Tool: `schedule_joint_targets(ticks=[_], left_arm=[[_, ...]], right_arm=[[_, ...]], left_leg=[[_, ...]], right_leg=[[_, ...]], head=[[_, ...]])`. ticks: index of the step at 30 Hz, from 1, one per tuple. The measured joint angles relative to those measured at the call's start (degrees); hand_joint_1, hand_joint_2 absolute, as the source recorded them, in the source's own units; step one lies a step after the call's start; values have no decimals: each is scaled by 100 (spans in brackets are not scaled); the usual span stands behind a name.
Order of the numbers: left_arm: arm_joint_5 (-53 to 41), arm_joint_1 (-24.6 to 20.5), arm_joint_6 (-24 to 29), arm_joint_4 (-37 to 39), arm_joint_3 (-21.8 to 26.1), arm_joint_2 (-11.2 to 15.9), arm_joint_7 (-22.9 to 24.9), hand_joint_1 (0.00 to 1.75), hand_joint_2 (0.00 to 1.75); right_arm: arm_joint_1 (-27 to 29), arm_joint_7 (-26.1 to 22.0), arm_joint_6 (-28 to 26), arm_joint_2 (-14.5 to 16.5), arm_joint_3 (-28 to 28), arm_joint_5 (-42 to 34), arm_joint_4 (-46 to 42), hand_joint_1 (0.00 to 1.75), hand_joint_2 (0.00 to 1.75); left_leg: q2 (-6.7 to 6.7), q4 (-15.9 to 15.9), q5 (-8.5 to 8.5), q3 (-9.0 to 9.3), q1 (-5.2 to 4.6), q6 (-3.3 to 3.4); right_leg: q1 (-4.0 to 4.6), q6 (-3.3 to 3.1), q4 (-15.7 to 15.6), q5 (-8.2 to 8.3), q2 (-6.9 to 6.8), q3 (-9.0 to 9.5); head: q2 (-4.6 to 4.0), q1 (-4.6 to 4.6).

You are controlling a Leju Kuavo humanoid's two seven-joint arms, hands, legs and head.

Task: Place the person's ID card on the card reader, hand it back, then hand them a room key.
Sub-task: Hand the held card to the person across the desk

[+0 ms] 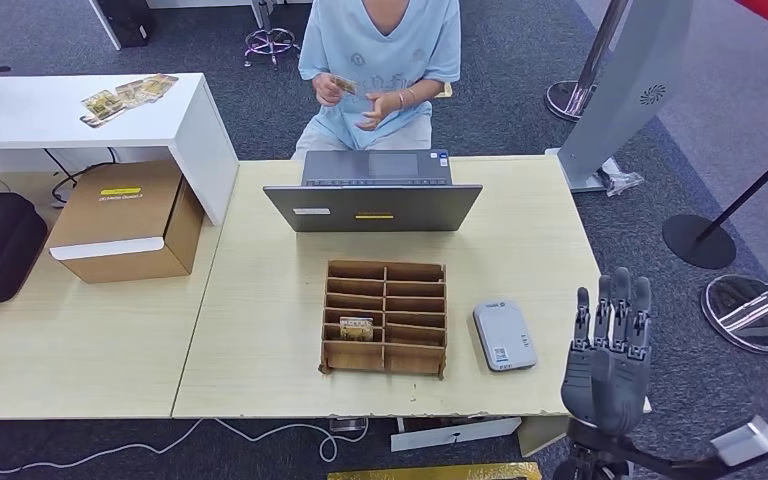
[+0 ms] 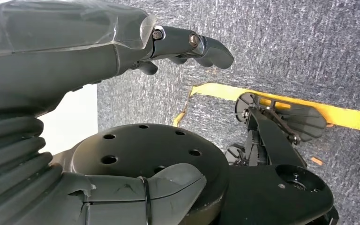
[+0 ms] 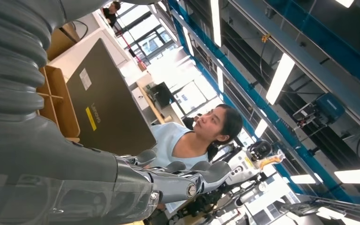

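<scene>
We wait to receive the ID card, right robot hand raised at the counter's edge.

The person point(image 1: 380, 70) at twelve o'clock holds what looks like the ID card point(image 1: 345, 85) in one hand, well apart from us; the right robot hand point(image 1: 608, 345) stands at four o'clock beside the counter point(image 1: 260, 300), fingers straight, apart, and holding nothing; the left robot hand point(image 2: 187, 49) hangs over the floor with nothing in it, fingers slightly curled; the card reader point(image 1: 504, 335) lies just right of the key rack point(image 1: 385, 317), which holds one key card point(image 1: 356, 328). We judge the next step is taking the card: reach past the laptop point(image 1: 373, 193), palm offered, pinch the card's free edge only once it is presented, then set it flat on the reader.
</scene>
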Motion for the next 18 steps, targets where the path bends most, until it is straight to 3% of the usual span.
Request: schedule_joint_targets(ticks=[9,18], left_arm=[[-243,-75,41,0,-41,1,125,0,175],[-68,-114,25,-2,-46,-4,165,0,175]], right_arm=[[-90,-205,-362,-2,68,321,-46,0,175],[-193,-118,-526,10,74,488,-208,0,175]], left_leg=[[0,0,0,0,0,0],[0,0,0,1,0,0]], right_leg=[[0,0,0,0,1,-1],[0,-1,0,1,1,0]], head=[[0,1],[0,-1]])
